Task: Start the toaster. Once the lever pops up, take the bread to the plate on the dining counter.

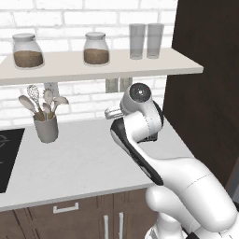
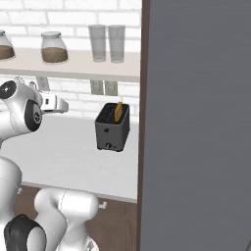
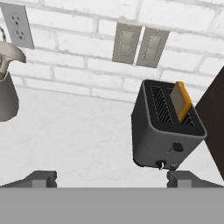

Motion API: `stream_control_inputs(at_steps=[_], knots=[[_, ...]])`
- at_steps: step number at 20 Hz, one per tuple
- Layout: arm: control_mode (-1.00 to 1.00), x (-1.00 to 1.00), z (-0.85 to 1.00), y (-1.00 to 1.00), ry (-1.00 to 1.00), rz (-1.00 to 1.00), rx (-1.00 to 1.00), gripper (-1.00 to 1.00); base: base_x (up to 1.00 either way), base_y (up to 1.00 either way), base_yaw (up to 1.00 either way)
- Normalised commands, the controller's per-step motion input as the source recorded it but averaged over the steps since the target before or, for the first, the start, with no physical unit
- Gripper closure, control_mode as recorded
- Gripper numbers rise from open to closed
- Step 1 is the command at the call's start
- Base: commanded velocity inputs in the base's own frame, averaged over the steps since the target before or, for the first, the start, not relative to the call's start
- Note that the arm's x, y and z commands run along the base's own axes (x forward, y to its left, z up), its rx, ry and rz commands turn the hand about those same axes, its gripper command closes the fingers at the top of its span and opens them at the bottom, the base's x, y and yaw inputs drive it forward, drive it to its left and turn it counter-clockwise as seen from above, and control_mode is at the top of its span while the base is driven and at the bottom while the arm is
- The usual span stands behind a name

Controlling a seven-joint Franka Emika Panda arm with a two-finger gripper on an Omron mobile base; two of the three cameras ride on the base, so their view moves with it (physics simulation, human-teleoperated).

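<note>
The toaster (image 3: pixel 167 131) is seen right of centre in the hand view, standing on the white worktop (image 3: pixel 78 135) close to the brick wall; in the right base view it sits at mid-frame, just left of a tall grey panel (image 2: pixel 196 122). The bread (image 3: pixel 181 101) stands upright in the right-hand slot, its upper part raised above the toaster's top; a golden-brown crust edge is shown. A small knob (image 3: pixel 161 165) is seen low on the facing side, and a dark lever (image 3: pixel 177 147) above it.

The gripper (image 3: pixel 111 178) is held wide apart, its two dark finger tips rising at the lower left and lower right of the hand view; nothing is gripped between them, and the toaster is well apart from them.

A grey utensil cup (image 1: pixel 45 127) with wooden spoons and a whisk is placed at the left of the left base view; a black cooktop (image 1: pixel 8 158) is cut by the left edge. On the shelf (image 1: pixel 93 67) in the upper part of that view two jars (image 1: pixel 96 48) and two glasses (image 1: pixel 145 41) are set. Two wall switches (image 3: pixel 140 43) are mounted above the toaster, and an outlet (image 3: pixel 18 25) at the upper left of the hand view.
</note>
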Motion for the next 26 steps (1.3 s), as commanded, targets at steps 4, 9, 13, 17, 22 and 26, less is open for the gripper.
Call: stream_control_inputs(at_steps=[4, 9, 13, 17, 22, 26], knots=[[-1.00, 0.00, 0.00, 0.00, 0.00, 0.00, 0.00, -1.00, 0.00, 0.00, 0.00], [-1.00, 0.00, 0.00, 0.00, 0.00, 0.00, 0.00, -1.00, 0.00, 0.00, 0.00], [-1.00, 0.00, 0.00, 0.00, 0.00, 0.00, 0.00, -1.00, 0.00, 0.00, 0.00], [-1.00, 0.00, 0.00, 0.00, 0.00, 0.00, 0.00, -1.00, 0.00, 0.00, 0.00], [-1.00, 0.00, 0.00, 0.00, 0.00, 0.00, 0.00, -1.00, 0.00, 0.00, 0.00], [-1.00, 0.00, 0.00, 0.00, 0.00, 0.00, 0.00, -1.00, 0.00, 0.00, 0.00]])
